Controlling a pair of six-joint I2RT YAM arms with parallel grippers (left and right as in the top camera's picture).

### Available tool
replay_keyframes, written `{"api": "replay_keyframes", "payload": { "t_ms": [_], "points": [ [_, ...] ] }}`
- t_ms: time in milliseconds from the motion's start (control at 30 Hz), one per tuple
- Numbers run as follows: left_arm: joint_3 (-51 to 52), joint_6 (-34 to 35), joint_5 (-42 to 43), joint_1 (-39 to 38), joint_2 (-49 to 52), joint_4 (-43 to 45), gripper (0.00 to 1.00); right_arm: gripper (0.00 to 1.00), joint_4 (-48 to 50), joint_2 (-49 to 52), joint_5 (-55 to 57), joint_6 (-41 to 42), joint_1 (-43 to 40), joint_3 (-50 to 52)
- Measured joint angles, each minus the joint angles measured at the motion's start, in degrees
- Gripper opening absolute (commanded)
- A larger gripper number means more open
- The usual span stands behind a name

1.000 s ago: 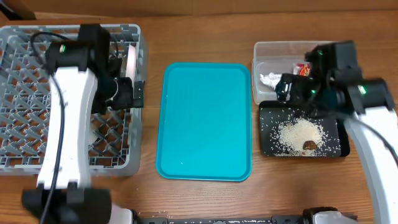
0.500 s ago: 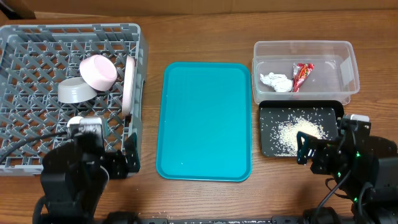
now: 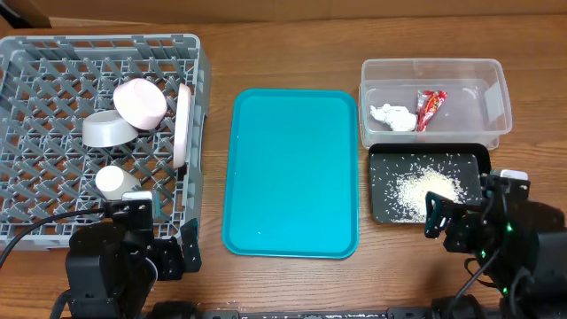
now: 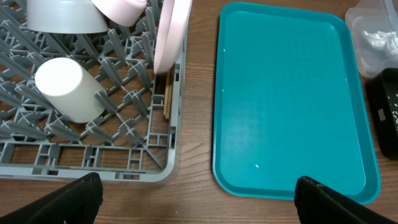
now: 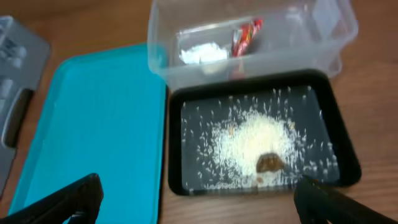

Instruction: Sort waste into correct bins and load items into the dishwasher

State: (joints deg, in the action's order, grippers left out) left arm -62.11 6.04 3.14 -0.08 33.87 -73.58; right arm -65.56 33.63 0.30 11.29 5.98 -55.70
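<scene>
— Rack (image 3: 27,53) overhead: pink bowl (image 3: 140,102), metal bowl (image 3: 106,130), cup (image 3: 113,182) and plate (image 3: 183,124) on edge, all inside. Waste?
— Wrapper (image 3: 431,108) and napkin (image 3: 392,116) in the tub (image 3: 496,66); rice (image 3: 425,188) on the black tray (image 3: 381,204).
— Left wrist?
— Left gripper (image 4: 199,205) spread, empty, over the tabletop (image 4: 193,37) by the rack's corner. A wooden stick, likely the chopsticks (image 4: 166,99), stands inside the wall.
— Right wrist?
— Right gripper (image 5: 193,205) spread too, near the black tray; lump (image 5: 268,162) sits in the rice. Sorting looks unfinished; next I'd reach down for the lump.

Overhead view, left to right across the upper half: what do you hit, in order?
grey metal bowl → pink bowl → white plate, on edge → teal tray → white napkin → red-and-white wrapper
</scene>
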Motion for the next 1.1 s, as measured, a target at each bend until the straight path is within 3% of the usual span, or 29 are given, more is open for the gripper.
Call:
{"api": "replay_keyframes", "payload": {
  "t_ms": [133, 367, 567, 767, 1100],
  "points": [
    [0.1, 0.0, 0.0, 0.0, 0.0, -0.2, 1.00, 1.00, 17.1, -9.8, 0.2, -2.4, 0.0, 8.5],
    [0.3, 0.0, 0.0, 0.0, 0.0, -0.2, 1.00, 1.00, 50.8, -30.5, 0.2, -3.9, -0.3, 38.1],
    [0.3, 0.0, 0.0, 0.0, 0.0, -0.2, 1.00, 1.00, 72.7, -32.9, 0.3, -3.9, -0.3, 53.6],
    [0.4, 0.0, 0.0, 0.0, 0.0, -0.2, 1.00, 1.00, 60.5, -32.7, -0.5, -3.8, -0.5, 54.6],
    [0.4, 0.0, 0.0, 0.0, 0.0, -0.2, 1.00, 1.00, 60.4, -32.7, -0.5, -3.8, -0.7, 54.6]
  ]
}}
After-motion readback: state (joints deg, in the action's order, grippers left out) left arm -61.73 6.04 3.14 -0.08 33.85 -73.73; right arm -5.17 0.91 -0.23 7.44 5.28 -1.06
